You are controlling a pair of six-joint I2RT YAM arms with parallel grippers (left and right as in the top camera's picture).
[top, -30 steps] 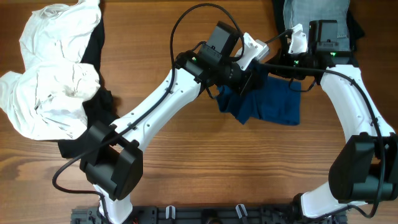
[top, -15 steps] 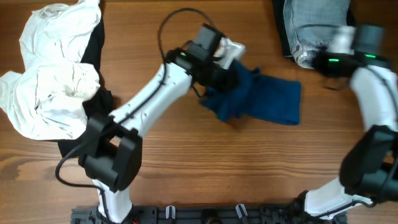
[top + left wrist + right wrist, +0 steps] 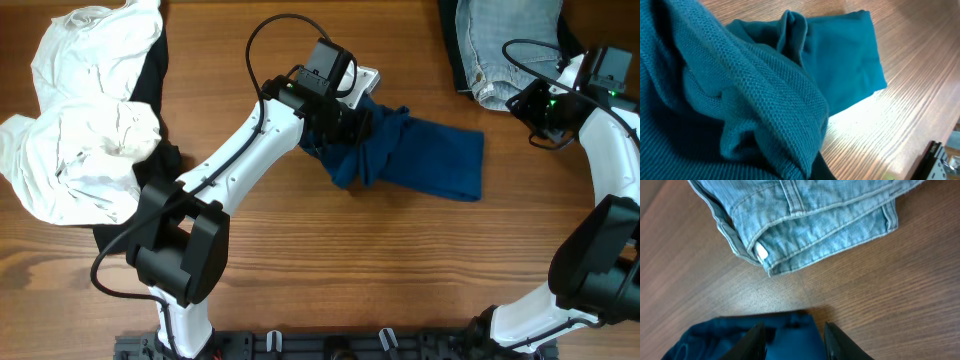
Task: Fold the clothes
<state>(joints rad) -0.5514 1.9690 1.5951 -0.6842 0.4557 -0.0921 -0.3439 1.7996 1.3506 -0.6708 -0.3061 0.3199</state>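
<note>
A dark teal garment [image 3: 430, 160] lies mid-table, flat at its right end and bunched at its left end. My left gripper [image 3: 352, 118] is at that bunched end and is shut on it. In the left wrist view the knitted teal cloth [image 3: 740, 100] fills the frame and hides the jaws; the flat part [image 3: 840, 65] lies beyond. My right gripper [image 3: 535, 108] is open and empty, off to the right of the garment. In the right wrist view its fingertips [image 3: 756, 340] stand apart above the garment's corner [image 3: 790, 335].
Folded light-blue jeans [image 3: 505, 40] lie at the back right, also in the right wrist view [image 3: 805, 215]. A pile of white clothes [image 3: 85, 130] on a black garment [image 3: 150, 190] fills the left side. Bare wood shows in front of the teal garment.
My right gripper let go of the teal garment and swung away to the right. My left gripper pulled the bunched end a little to the left.
</note>
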